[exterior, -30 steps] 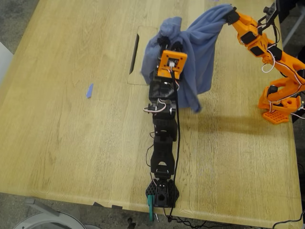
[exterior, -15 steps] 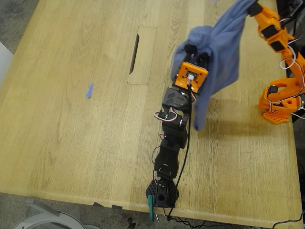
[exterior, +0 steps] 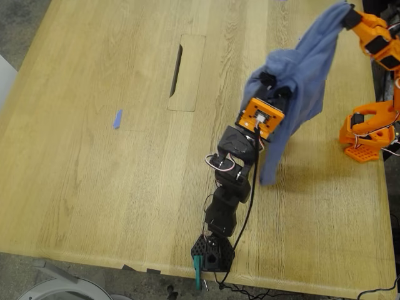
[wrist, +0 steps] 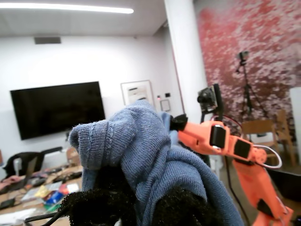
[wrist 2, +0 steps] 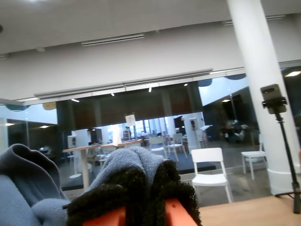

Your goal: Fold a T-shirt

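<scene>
The slate-blue T-shirt (exterior: 303, 75) hangs bunched in the air between both arms, its lower end dangling just above the table (exterior: 94, 187). My first gripper (exterior: 274, 83), on the black arm, is shut on a fold of the T-shirt (wrist: 136, 141) between its black padded fingers (wrist: 94, 205). My second gripper (exterior: 345, 17), on the orange arm at the exterior view's upper right, is shut on another part of the T-shirt (wrist 2: 131, 162). In the first wrist view the orange arm (wrist: 221, 141) shows just beyond the cloth. No print is visible.
A tiny blue scrap (exterior: 117, 119) lies on the wooden table toward the exterior view's left. A rectangular cutout with a dark slot (exterior: 178, 69) sits mid-table. The orange arm's base (exterior: 367, 134) stands at the exterior view's right edge, the black arm's base (exterior: 212, 251) near the front edge.
Both grippers have swung toward the exterior view's right, carrying the T-shirt with them. The black arm now leans rightward, and the cloth hangs farther right.
</scene>
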### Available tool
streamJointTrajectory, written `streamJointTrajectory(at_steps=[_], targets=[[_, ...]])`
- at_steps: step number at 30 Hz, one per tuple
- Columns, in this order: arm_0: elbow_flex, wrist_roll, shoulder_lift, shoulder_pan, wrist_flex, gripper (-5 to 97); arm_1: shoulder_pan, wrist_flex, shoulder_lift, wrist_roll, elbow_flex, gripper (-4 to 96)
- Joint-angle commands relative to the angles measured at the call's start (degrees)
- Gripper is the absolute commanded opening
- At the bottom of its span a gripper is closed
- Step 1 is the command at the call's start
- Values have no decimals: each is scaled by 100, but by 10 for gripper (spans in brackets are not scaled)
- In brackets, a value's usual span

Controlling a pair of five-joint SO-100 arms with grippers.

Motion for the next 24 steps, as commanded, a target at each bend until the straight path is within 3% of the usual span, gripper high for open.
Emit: streamJointTrajectory(at_steps=[1, 10, 15, 24], targets=[[-229, 79, 932, 281, -35, -2, -132, 158, 9, -53, -396, -1], [-229, 325, 1257, 369, -44, -2, -352, 721, 18, -211, -896, -1], [-220, 325, 1310, 237, -343, -2, -431, 378, 9, -519, -879, -1], [422, 387, 1538, 1063, -615, -2, -1011, 545, 44, -1011, -923, 0]])
